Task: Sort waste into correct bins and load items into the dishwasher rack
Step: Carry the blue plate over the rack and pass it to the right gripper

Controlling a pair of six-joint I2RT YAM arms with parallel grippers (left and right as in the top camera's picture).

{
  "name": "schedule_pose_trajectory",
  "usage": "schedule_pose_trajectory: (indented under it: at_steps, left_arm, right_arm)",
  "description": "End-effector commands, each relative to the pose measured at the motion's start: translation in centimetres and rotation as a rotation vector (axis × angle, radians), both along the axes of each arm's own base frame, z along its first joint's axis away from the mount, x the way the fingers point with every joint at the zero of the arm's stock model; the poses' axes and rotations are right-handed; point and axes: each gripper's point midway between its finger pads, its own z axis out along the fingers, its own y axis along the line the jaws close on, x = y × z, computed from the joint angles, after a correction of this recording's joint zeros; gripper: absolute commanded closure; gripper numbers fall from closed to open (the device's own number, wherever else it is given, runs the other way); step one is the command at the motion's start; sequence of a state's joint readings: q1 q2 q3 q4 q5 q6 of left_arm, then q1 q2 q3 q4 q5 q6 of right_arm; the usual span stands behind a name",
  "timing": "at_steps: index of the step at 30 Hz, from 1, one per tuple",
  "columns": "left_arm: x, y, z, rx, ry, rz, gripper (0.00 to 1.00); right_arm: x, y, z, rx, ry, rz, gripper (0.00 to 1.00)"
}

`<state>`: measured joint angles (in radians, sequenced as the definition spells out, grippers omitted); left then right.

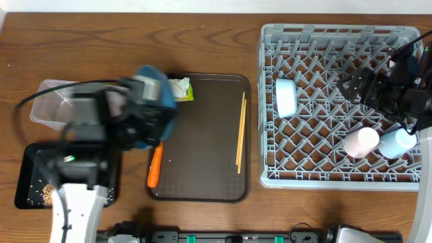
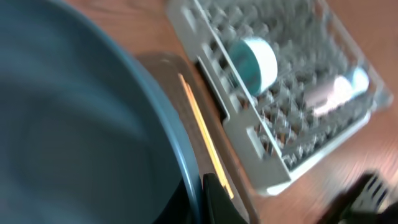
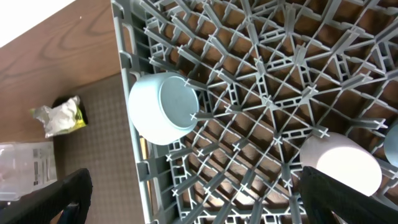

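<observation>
My left gripper (image 1: 150,108) is shut on the rim of the large blue plate (image 1: 146,72) and holds it tilted above the left end of the brown serving tray; in the left wrist view the plate (image 2: 74,118) fills the left side, pinched at the jaws (image 2: 199,190). The wrapper (image 1: 180,88), carrot (image 1: 155,166) and chopsticks (image 1: 240,131) lie on that tray. The grey rack (image 1: 337,177) holds the white bowl (image 1: 286,96), pink cup (image 1: 361,142) and light blue cup (image 1: 397,143). My right gripper (image 1: 378,91) hovers open and empty over the rack (image 3: 199,205).
The clear tub (image 1: 50,101) stands at the far left, partly behind my left arm. The black tray (image 1: 27,177) in front of it holds rice grains and a brown lump (image 1: 47,194). The brown serving tray (image 1: 202,155) lies between the bins and the rack.
</observation>
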<state>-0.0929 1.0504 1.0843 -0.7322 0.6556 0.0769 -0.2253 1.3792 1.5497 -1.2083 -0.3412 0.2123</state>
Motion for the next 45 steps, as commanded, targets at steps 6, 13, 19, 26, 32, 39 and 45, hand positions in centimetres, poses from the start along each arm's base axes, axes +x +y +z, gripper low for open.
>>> schedule_pose_trajectory:
  at_steps: [6, 13, 19, 26, 32, 39, 45]
  left_arm:
    - [3.3, -11.2, 3.8, -0.088, -0.241, -0.169, 0.94]
    - [5.6, -19.6, 11.0, -0.511, -0.452, -0.305, 0.94]
    - [8.1, -21.4, 13.1, -0.843, -0.456, -0.300, 0.93]
    - [7.5, -24.1, 11.8, -1.063, -0.338, -0.367, 0.94]
    - [5.3, -27.8, 9.4, -1.053, -0.247, -0.423, 0.94]
    - [4.2, -29.8, 7.5, -1.026, -0.176, -0.440, 0.94]
    - [7.0, -30.5, 3.5, -1.041, -0.053, -0.293, 0.94]
  right_arm:
    - [0.3, 0.2, 0.4, -0.004, -0.021, 0.005, 0.01]
    - [0.0, -3.8, 0.0, -0.052, 0.009, -0.187, 0.01]
    - [-0.6, -6.9, 0.0, -0.046, 0.012, -0.293, 0.01]
    - [-1.4, -9.5, 0.0, -0.043, 0.013, -0.377, 0.01]
    - [-1.6, -9.6, -0.1, -0.042, 0.020, -0.381, 0.01]
    - [-1.6, -9.6, -0.1, -0.041, 0.021, -0.381, 0.01]
    - [-1.8, -9.5, -0.2, -0.039, 0.029, -0.381, 0.01]
